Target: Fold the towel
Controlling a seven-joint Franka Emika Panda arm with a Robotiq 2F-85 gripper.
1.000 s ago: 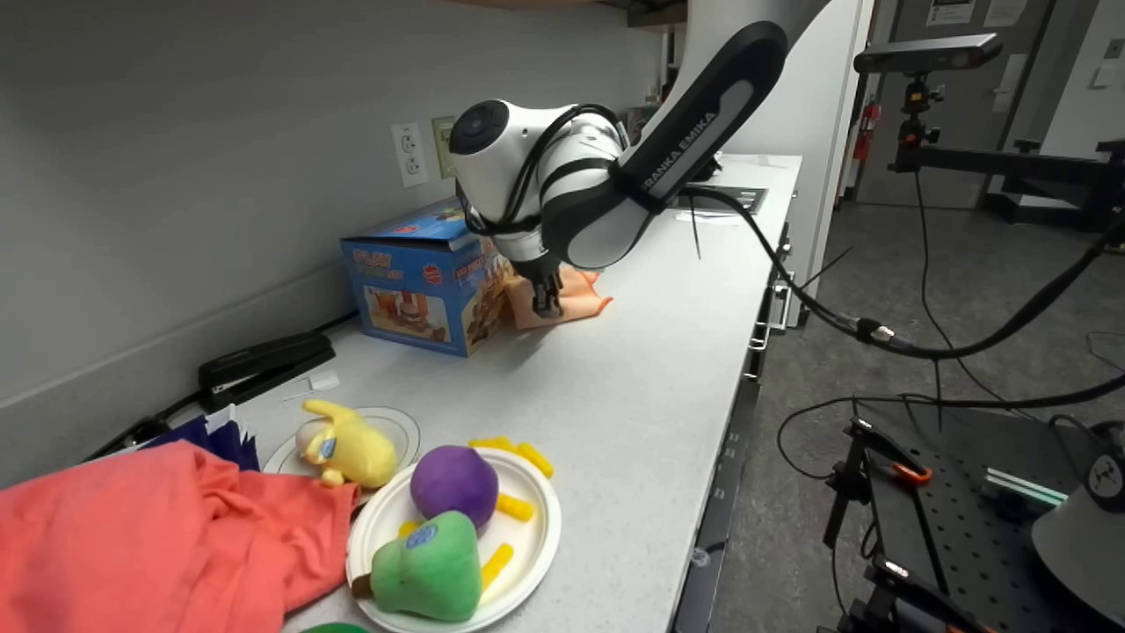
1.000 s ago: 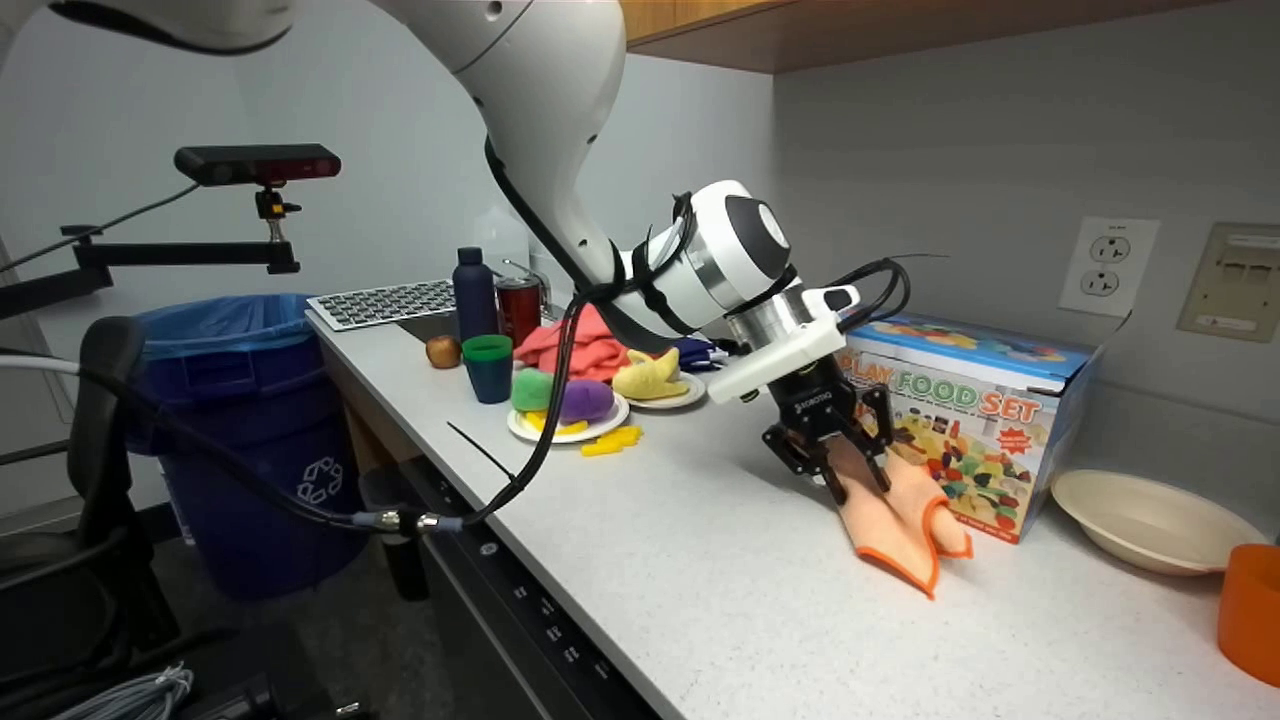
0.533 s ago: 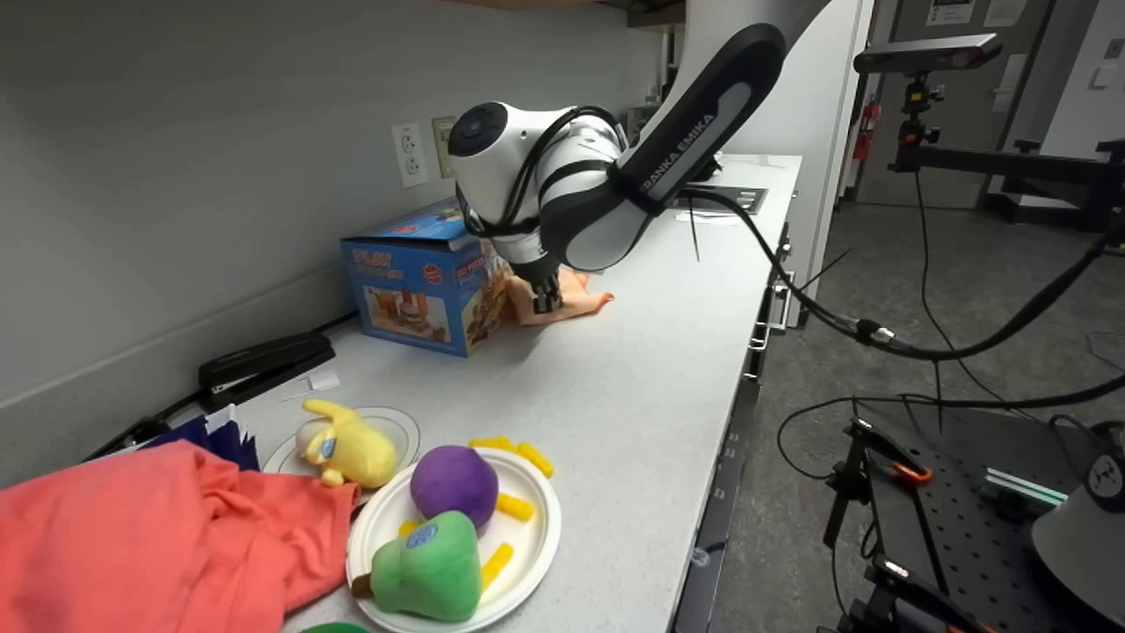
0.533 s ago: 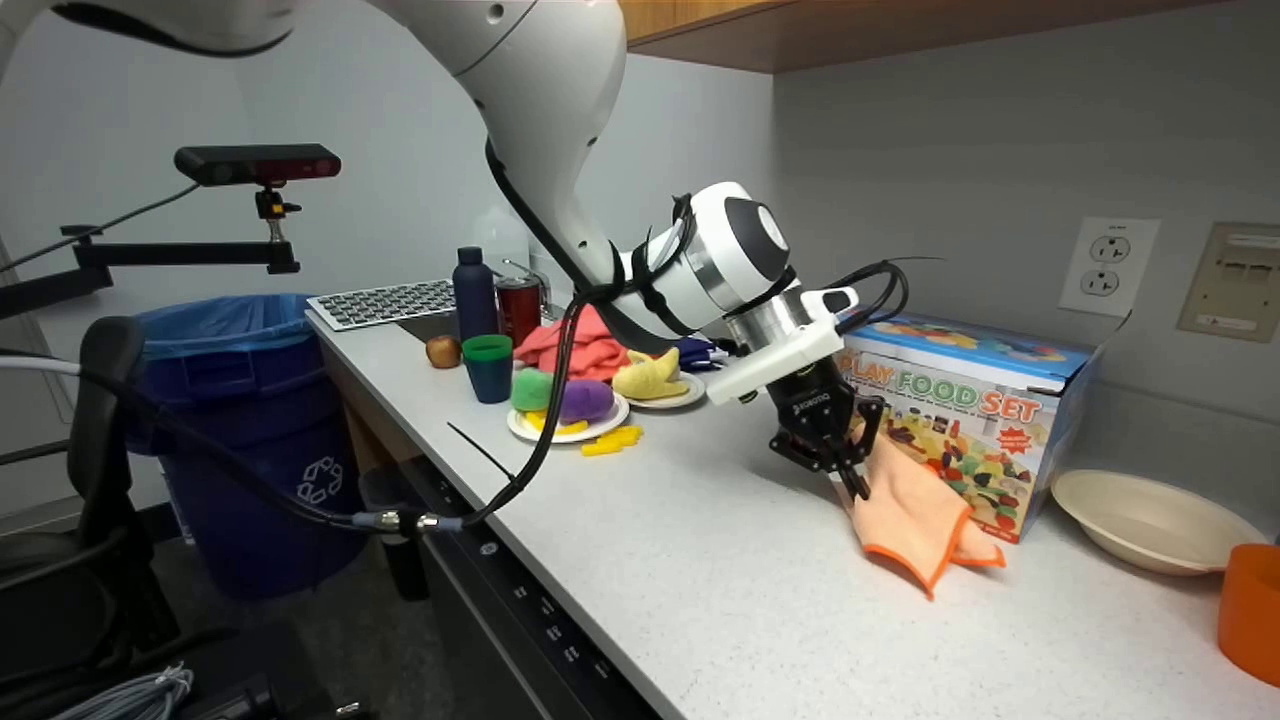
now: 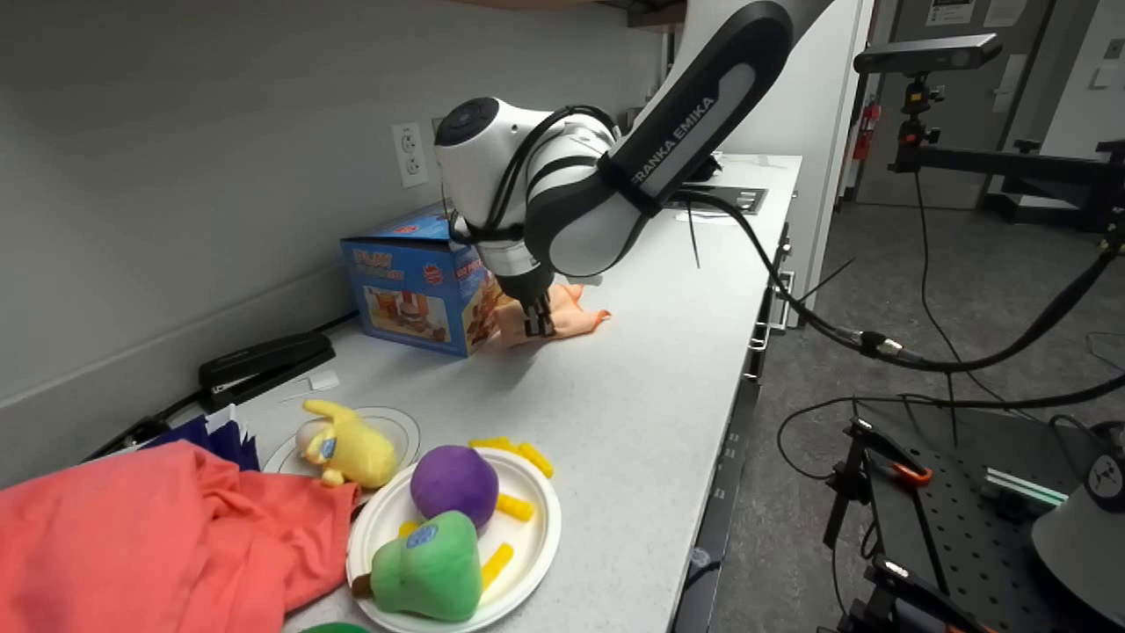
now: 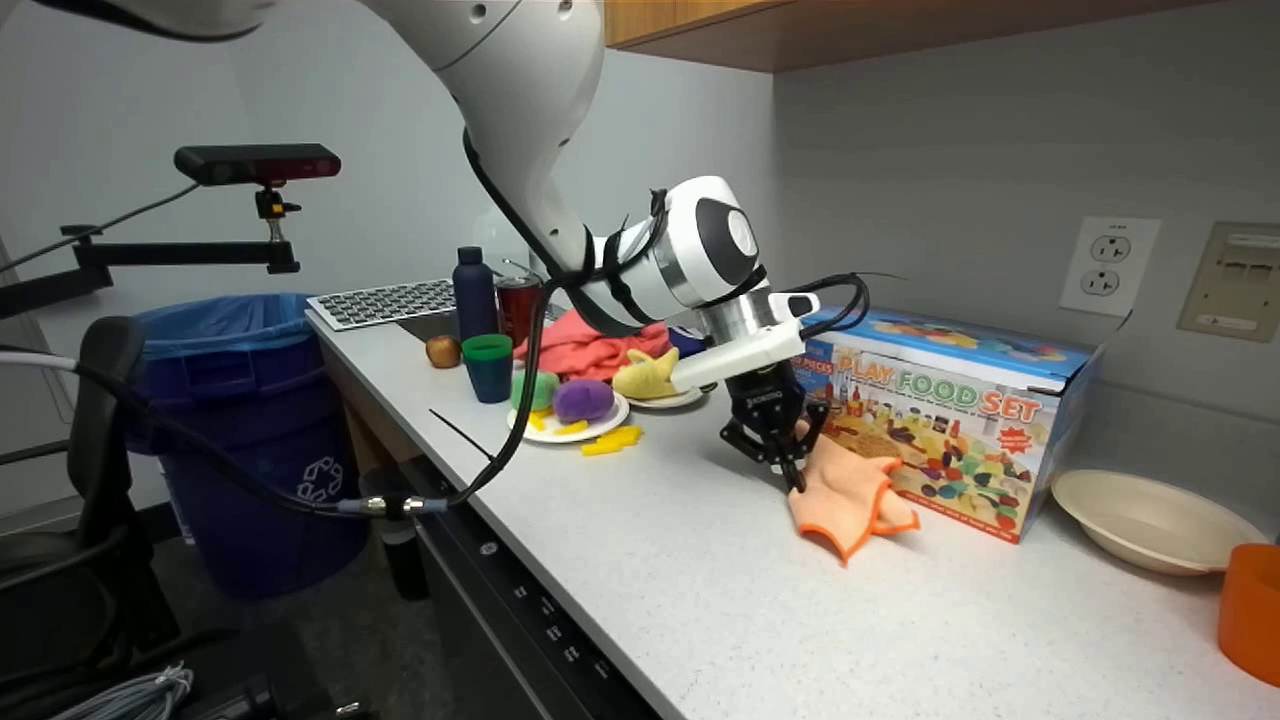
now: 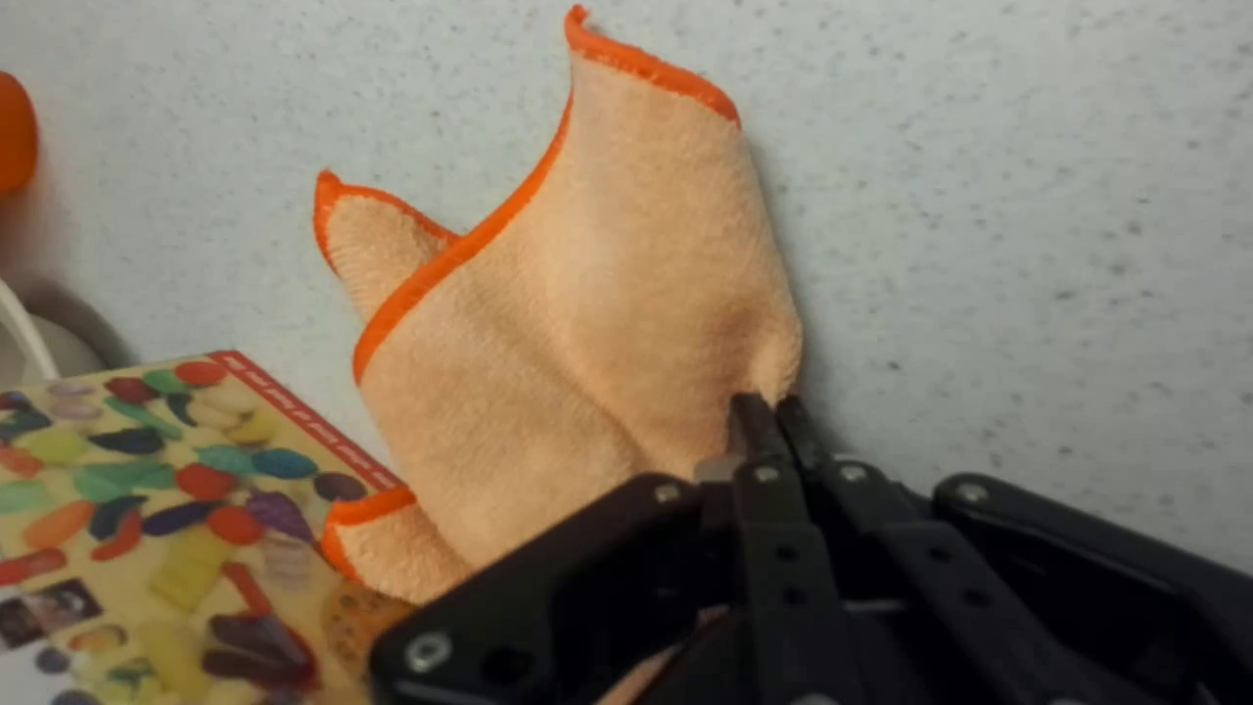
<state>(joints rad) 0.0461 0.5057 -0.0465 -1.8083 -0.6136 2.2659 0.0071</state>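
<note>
My fingers [image 7: 758, 431] pinch the towel [image 7: 587, 343] at one puckered side; probably soft and light, it should hold well there.

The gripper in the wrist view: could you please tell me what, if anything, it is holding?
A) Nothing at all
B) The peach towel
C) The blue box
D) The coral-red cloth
B, since in the wrist view the gripper is closed on the edge of the peach towel, where the cloth bunches up.
</note>
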